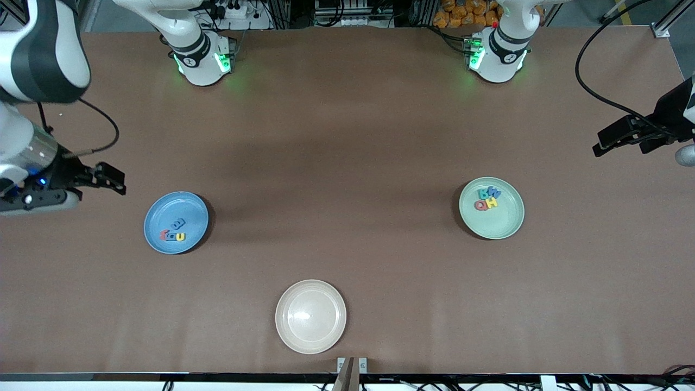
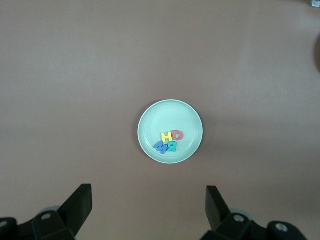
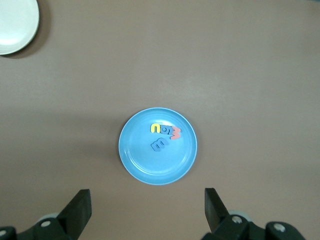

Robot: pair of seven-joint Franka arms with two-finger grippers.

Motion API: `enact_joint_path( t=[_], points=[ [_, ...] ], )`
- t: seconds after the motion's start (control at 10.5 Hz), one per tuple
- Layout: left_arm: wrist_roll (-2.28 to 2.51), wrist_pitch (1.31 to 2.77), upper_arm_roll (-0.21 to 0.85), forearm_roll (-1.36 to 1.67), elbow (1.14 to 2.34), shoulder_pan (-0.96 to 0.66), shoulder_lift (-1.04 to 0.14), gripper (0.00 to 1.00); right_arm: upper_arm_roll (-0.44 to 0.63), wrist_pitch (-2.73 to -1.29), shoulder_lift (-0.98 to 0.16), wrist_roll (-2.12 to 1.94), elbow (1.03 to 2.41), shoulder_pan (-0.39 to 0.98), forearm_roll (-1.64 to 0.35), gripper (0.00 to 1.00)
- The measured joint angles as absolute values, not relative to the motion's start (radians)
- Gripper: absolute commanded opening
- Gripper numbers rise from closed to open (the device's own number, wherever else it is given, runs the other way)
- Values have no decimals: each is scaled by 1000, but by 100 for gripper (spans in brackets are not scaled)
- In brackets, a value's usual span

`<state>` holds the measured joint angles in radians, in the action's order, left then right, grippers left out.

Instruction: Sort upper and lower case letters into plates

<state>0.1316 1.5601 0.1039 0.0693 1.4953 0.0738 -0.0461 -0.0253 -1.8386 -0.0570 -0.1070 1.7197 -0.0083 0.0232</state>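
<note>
The sky blue plate [image 1: 187, 209] lies toward the right arm's end of the table and holds several small letters [image 1: 175, 232] in blue, red and yellow. It also shows in the right wrist view [image 3: 145, 165] with its letters [image 3: 165, 135]. The mint green plate [image 1: 502, 222] lies toward the left arm's end and holds several letters [image 1: 487, 199] in teal, blue, red and yellow, also seen in the left wrist view [image 2: 170, 142] on that plate [image 2: 160, 117]. My right gripper [image 3: 147, 212] is open and empty, raised beside the blue plate. My left gripper [image 2: 149, 210] is open and empty, raised beside the green plate.
A cream plate [image 1: 326, 331] lies empty near the front edge, midway along the table; it shows at the corner of the right wrist view [image 3: 15, 25]. The brown table [image 1: 347, 136] bears nothing else. Both arm bases stand along the far edge.
</note>
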Motion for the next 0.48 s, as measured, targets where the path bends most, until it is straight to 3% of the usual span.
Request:
enact_joint_path(
  t=[0.48],
  points=[
    [108,1552,117,34,1496,72,-46,100,5,-1651,-31,-64,1581,39,25,100]
  ],
)
